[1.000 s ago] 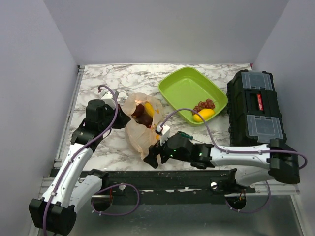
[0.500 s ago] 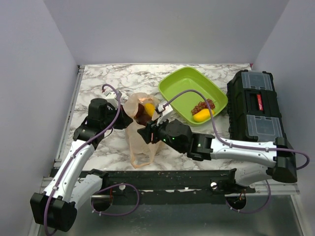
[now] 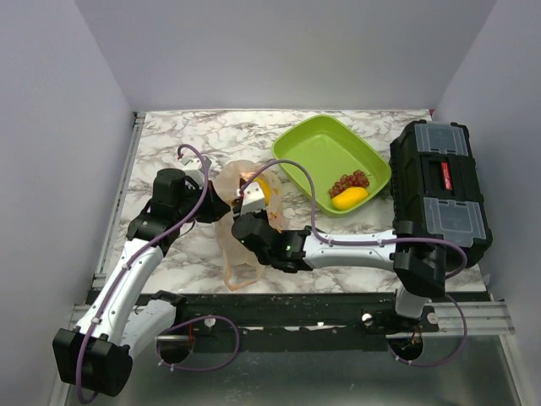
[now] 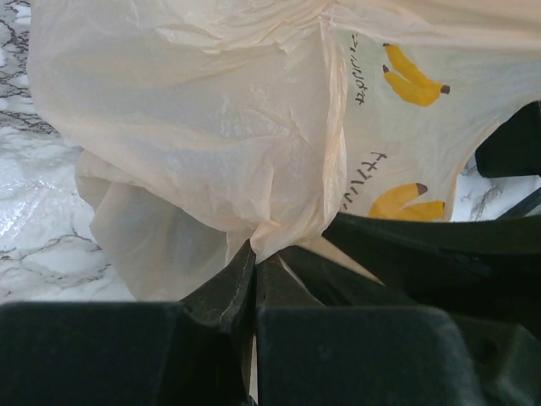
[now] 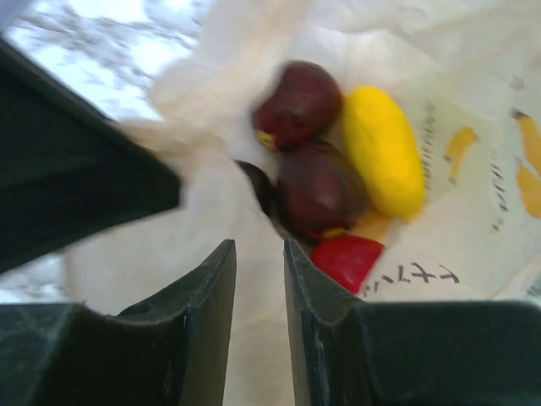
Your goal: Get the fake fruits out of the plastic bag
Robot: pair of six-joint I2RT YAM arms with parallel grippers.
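Observation:
The peach plastic bag [image 3: 238, 254] stands pulled up on the marble table. My left gripper [image 4: 254, 250] is shut on a pinched fold of its rim, at the bag's left side [image 3: 210, 206]. Inside the bag lie fake fruits: two dark purple plums [image 5: 321, 190], a yellow piece [image 5: 383, 152] and a red piece [image 5: 347, 258]. My right gripper [image 5: 258, 254] hovers at the bag's mouth [image 3: 243, 213], its jaws a narrow gap apart with the fruits showing beyond them. Its fingers [image 5: 297, 279] stop just short of the red piece.
A lime-green tray [image 3: 314, 145] at the back right holds a bunch of red grapes [image 3: 351, 180] and a yellow-orange fruit [image 3: 349, 198]. A black toolbox [image 3: 439, 190] stands along the right edge. Grey walls close in both sides.
My right gripper has swung from the bag's near end up to its mouth, and its jaws have narrowed a lot. The bag is still held up by the left gripper.

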